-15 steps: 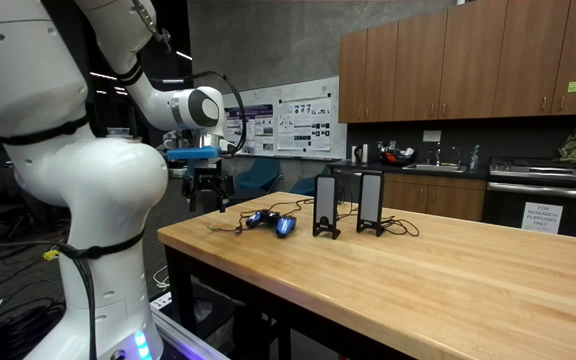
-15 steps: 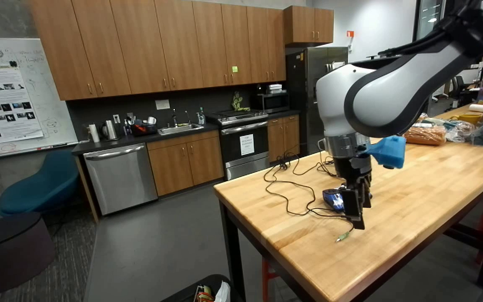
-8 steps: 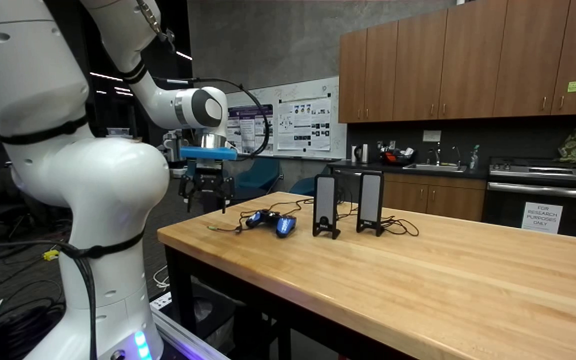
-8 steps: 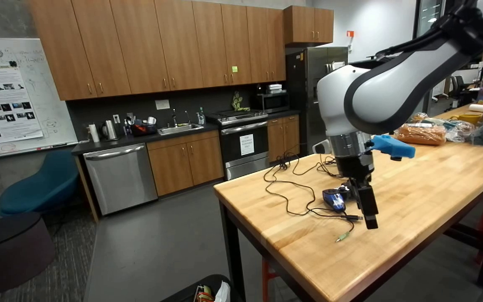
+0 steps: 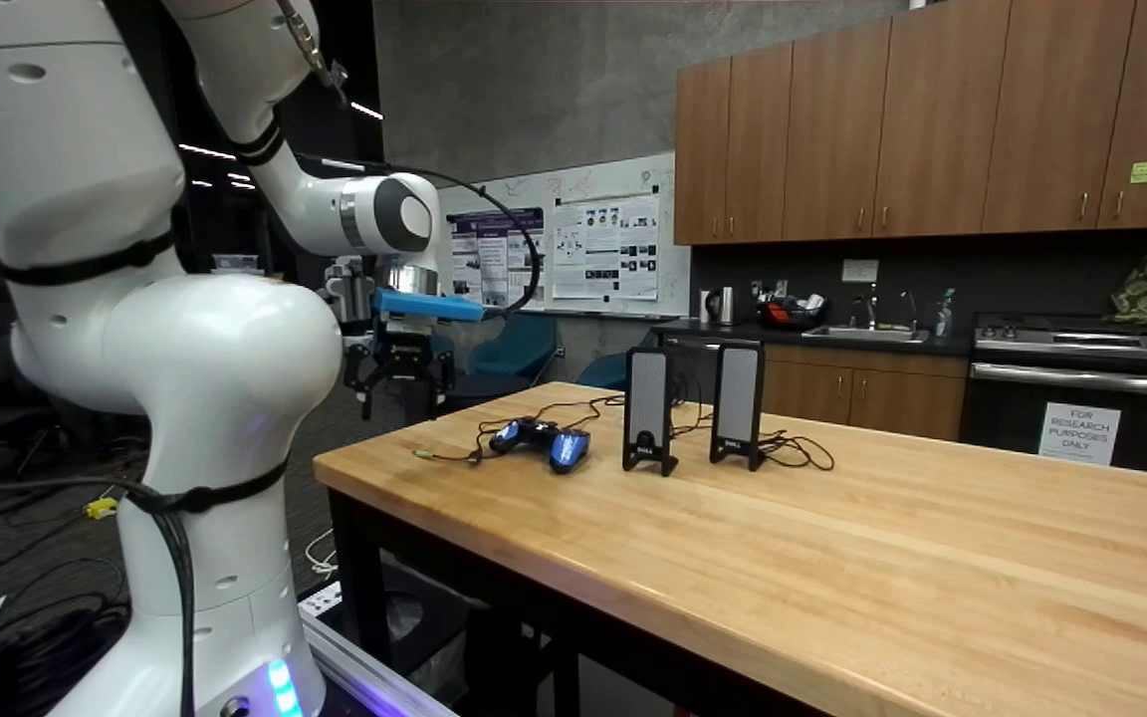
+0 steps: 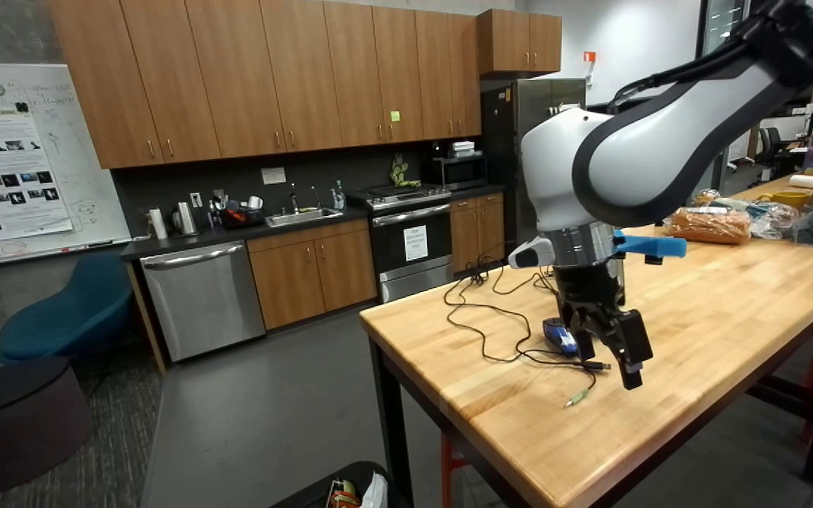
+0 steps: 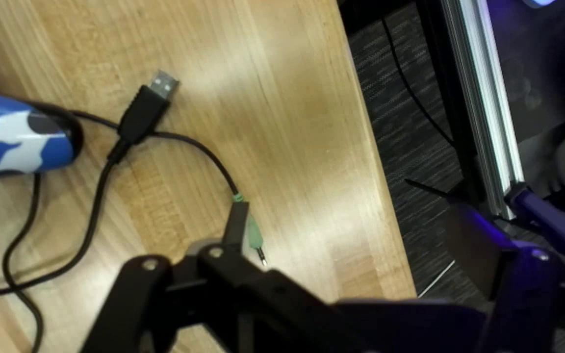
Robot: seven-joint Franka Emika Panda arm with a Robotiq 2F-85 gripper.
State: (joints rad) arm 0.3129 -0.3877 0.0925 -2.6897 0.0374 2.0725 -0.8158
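Fingers (image 6: 634,339): You hold them wide apart, with nothing between them. They hang in the air, from the game controller (image 7: 25,137) toward the robot base (image 5: 235,538), pointing down, probably at this height so that they knock nothing on the desk (image 7: 302,127).
Green plug (image 7: 254,234): It lies loose on the desk, also on the robot base's side of the game controller, perhaps because its thin cable (image 7: 200,146) is long enough to arrive there. In your wrist view one finger hides a part of it, but in both exterior views the fingers are apart from it.
USB plug (image 7: 144,112): It rests between the game controller and the green plug, across the thin cable, so possibly it presses this cable a little.
Speakers (image 5: 739,398): The two stand upright, beyond the game controller when you look from the robot base, because their small feet carry them.
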